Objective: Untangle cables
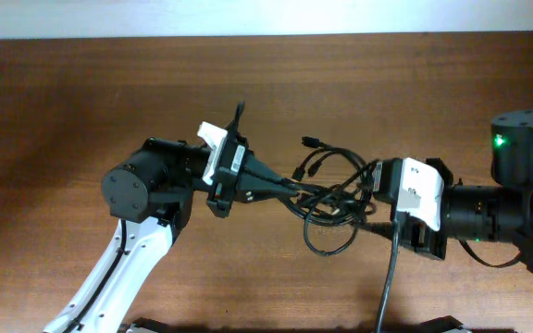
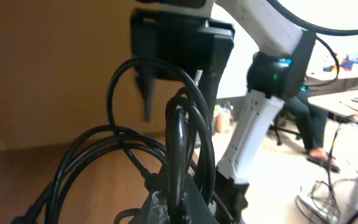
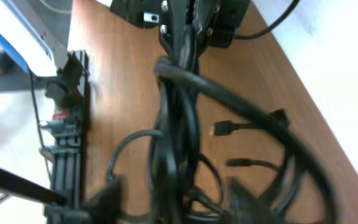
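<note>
Two claws meet at one knot. The left claw (image 1: 281, 185) is clamped on the cables (image 1: 333, 205): in its wrist view several black strands rise straight out from between its fingers. The right claw (image 1: 370, 191) sits at the right side of the same tangle. In its wrist view the bundle runs in toward it, but the fingers are blurred, so I cannot tell whether it grips. Between the claws the strands run bunched and fairly straight, seemingly lifted off the table (image 1: 81, 92). Slack loops sag to the near side, and a wider loop arcs on the far side. Three loose plug ends (image 1: 311, 142) lie just far-left of the knot, free of both claws. Step in hand, as I judge it: pulling the bundle apart to expose the crossings, with nothing separated yet. The next move calls for one claw to anchor the bundle. The other should release, retake a single strand near a free plug end, and draw it out through the loop slowly, so the knot does not tighten.
</note>
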Tool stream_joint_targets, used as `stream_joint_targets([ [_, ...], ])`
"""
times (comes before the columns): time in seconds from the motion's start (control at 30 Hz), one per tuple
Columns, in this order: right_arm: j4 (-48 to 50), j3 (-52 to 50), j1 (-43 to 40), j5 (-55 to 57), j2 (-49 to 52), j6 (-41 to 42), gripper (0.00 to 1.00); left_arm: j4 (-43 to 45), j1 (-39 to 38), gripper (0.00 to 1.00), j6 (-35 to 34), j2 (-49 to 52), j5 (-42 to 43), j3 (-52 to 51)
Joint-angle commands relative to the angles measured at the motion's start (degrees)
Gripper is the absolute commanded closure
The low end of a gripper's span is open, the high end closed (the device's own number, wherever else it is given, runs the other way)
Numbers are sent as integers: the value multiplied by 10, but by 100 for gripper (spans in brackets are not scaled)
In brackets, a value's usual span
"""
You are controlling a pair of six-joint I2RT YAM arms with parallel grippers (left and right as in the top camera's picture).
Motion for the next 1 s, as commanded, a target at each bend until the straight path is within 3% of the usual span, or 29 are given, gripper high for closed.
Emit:
stream_joint_targets([
  [0.0, -2, 6, 0, -9, -3, 5, 81, 3, -1, 100, 14, -3, -59, 10],
  [0.03, -2, 6, -1, -9, -3, 5, 89, 3, -1, 100, 14, -3, -59, 10],
  [0.1, -2, 6, -1, -9, -3, 5, 96, 0, 0, 100, 14, -3, -59, 10],
  [0.23, -1, 6, -1, -1, -3, 7, 96, -54, 31, 100, 14, -3, -68, 10],
  [0.43, 4, 6, -1, 41, -3, 37, 96, -296, 121, 100, 14, -3, -152, 10],
  [0.53, 6, 6, -1, 63, -3, 52, 96, -334, 136, 100, 14, -3, -156, 10],
  [0.73, 11, 6, -1, 291, -3, 196, 96, -377, 157, 100, 14, -3, -165, 10],
  [0.83, 5, 6, -1, 312, -3, 202, 96, -377, 157, 100, 14, -3, -161, 10],
  [0.87, 5, 6, -1, 306, -3, 202, 86, -376, 157, 100, 15, -3, -153, 10],
  [0.93, 6, 6, -1, 294, -3, 202, 46, -358, 157, 100, 53, -3, -109, 10],
  [0.97, 8, 6, -1, 285, -3, 202, 31, -342, 157, 100, 69, -3, -77, 10],
])
